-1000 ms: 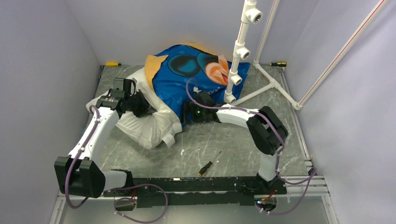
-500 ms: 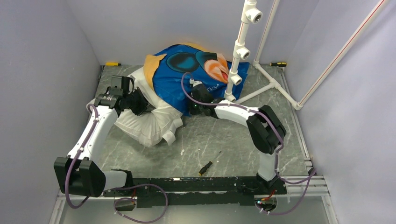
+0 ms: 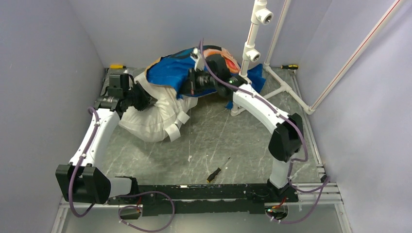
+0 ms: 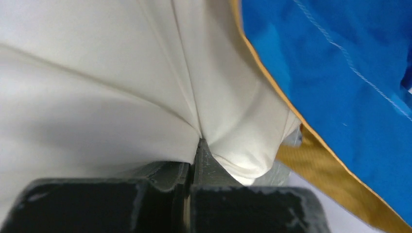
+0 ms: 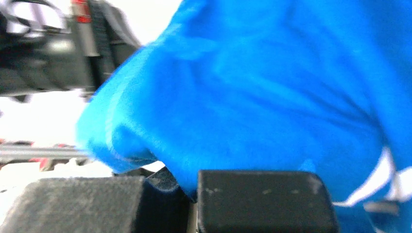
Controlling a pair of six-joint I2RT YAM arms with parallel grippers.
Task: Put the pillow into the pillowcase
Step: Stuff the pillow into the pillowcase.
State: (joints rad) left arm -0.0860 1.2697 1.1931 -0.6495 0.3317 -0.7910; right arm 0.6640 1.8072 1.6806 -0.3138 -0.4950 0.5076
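Top cam: white pillow [image 3: 154, 114] is lying on the far-left part of the grey marble-look table [image 3: 233, 145]. Its far end is going into the blue pillowcase [image 3: 167, 73], which is bunching up at the back by the wall. L gripper [image 3: 142, 99] is pressing into the pillow's left side; can't tell the jaws from here. R gripper [image 3: 188, 83] is reaching leftward at the pillowcase's near edge. White PVC pipe stand [image 3: 250, 46] is standing just right of the case. Small screwdriver [image 3: 217, 171] is lying near the arm bases.

L wrist cam: L gripper [image 4: 193, 160] is pinching a fold of pillow [image 4: 97, 97] fabric, jaws closed tight on it. Pillowcase [image 4: 340, 63] is sitting at right, overlapping the pillow, w/ orange-yellow lining showing along its edge.

R wrist cam (blurry): R gripper [image 5: 192, 182] is clamping blue pillowcase [image 5: 272, 97] cloth, jaws together w/ fabric caught between.
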